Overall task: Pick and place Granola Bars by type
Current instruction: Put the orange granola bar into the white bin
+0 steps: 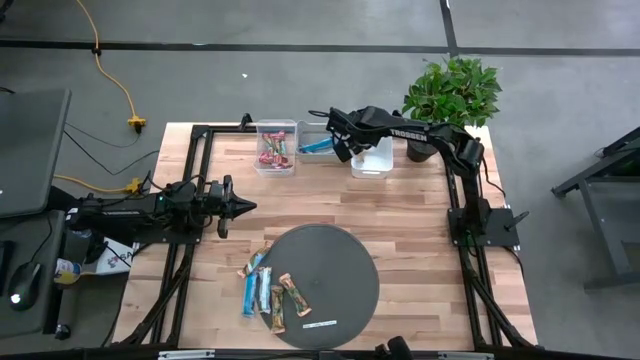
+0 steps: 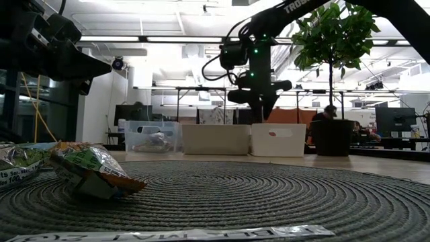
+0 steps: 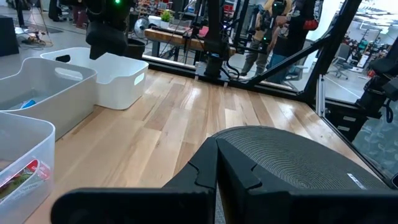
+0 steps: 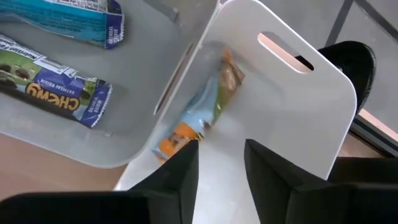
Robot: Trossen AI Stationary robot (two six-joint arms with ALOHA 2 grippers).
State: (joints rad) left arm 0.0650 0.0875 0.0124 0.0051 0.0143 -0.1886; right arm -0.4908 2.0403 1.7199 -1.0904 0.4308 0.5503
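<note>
High view: a wooden worktop point(image 1: 400, 215) carries a round dark mat point(image 1: 335, 265) near its front edge and three bins in a row at the back. The clear bin point(image 1: 276, 147) holds red-pink Granola Bars point(image 1: 275, 150); the middle bin point(image 1: 314, 140) holds a blue bar point(image 1: 320, 146); the white bin point(image 1: 374, 160) stands just beside it, with a potted plant point(image 1: 452, 92) next to it. Several more bars point(image 1: 265, 293), blue and brown-orange-green, lie at the mat's left rim, some on the mat and some on the wood, near a thin white label strip point(image 1: 321, 323). The right end effector point(image 1: 345, 150) hangs over the middle and white bins. The left end effector point(image 1: 246, 207) waits over the worktop's left part, clenched to a point.

Low view: a green-and-orange bar point(image 2: 94, 171) lies on the mat close to the camera, the label strip point(image 2: 168, 234) before it. The three bins stand behind, with the right arm above them.

Left wrist view: the left arm's dark fingers point(image 3: 230, 177) meet over the wood just short of the mat.

Right wrist view: the right end effector point(image 4: 221, 163) is released and grasps nothing. Beyond its fingers a brown-orange-green bar point(image 4: 202, 112) lies in the white bin, and two blue bars point(image 4: 53, 87) lie in the neighbouring bin.
</note>
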